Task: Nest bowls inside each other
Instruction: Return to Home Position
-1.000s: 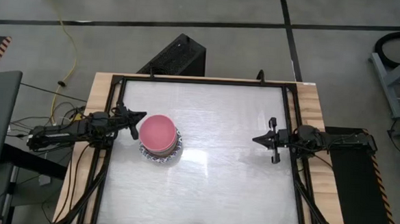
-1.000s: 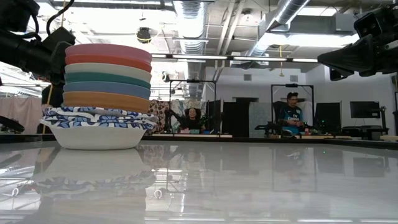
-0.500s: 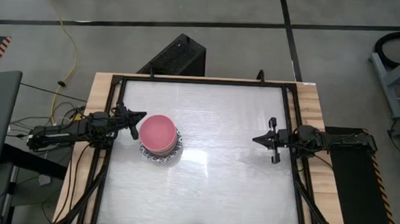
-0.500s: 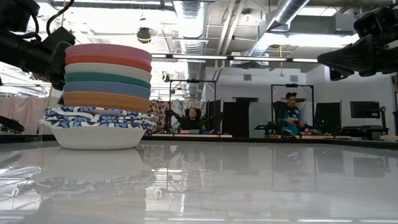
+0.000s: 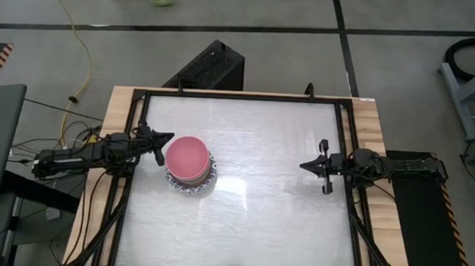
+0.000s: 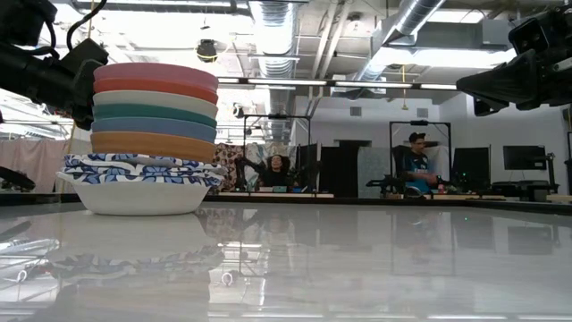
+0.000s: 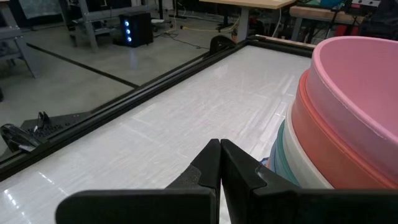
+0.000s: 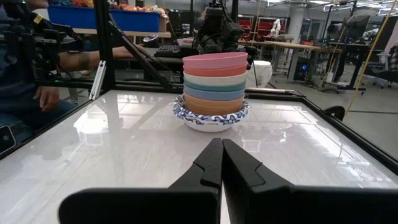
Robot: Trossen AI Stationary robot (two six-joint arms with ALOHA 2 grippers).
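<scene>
The bowls are standing nested in one stack on the left half of the table, about midway between its near and far edges. The pink bowl is sitting on top. The red bowl is lying under it, then cream, green, blue and orange rims, with the blue-patterned white bowls at the bottom. The left gripper is hovering just beside the stack on its left, fingers pressed together and holding nothing. The right gripper is waiting well apart at the table's right side, fingers likewise pressed together, pointing toward the stack.
</scene>
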